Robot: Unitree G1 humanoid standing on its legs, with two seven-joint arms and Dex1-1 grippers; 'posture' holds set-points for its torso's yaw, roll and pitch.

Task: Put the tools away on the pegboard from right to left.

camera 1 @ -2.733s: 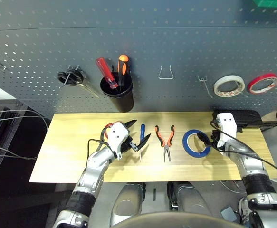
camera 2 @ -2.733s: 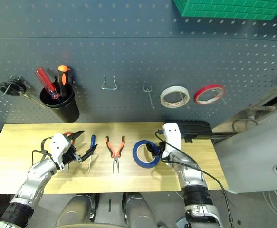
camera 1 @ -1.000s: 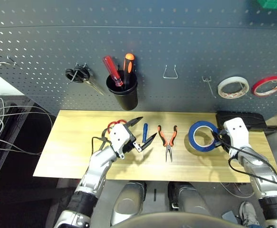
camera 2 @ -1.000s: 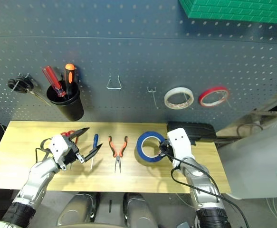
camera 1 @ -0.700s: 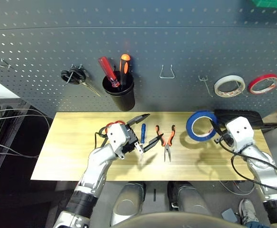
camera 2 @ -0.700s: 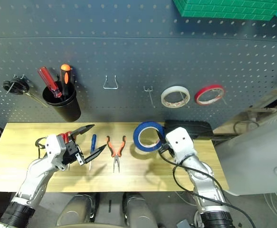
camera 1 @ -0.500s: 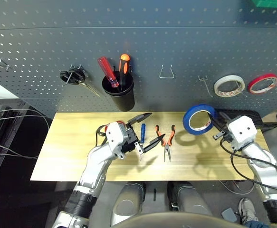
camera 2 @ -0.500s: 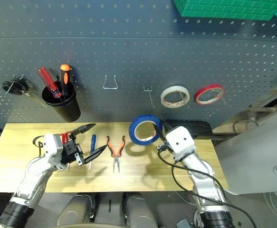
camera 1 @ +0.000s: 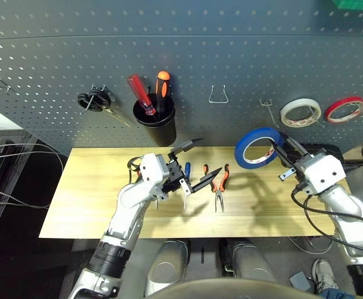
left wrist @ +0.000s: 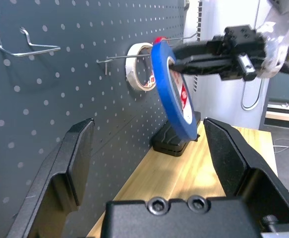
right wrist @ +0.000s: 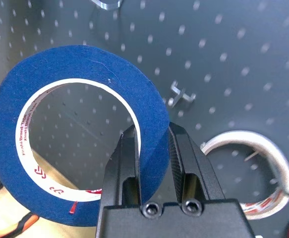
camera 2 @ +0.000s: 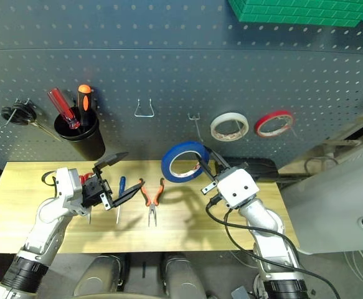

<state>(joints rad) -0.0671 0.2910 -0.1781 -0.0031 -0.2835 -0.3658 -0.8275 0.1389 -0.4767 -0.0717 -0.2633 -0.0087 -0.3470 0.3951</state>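
Dark grey pegboard (camera 1: 243,56) is seen behind a wooden table (camera 1: 81,193). Blue tape roll (camera 1: 258,148) is pinched upright by the right gripper (camera 1: 282,148). The left gripper (camera 1: 197,163) is spread wide, empty.

the clearest print sits on the white inner core of the blue tape roll (right wrist: 80,134), in small red letters that run round the ring; they are too small and curved to read as words; a red logo mark shows beside them, also unreadable. the same red print shows on the core in the left wrist view, no clearer there; the hanging white tape roll carries red print too; nothing else in view carries lettering, numbers or signs.
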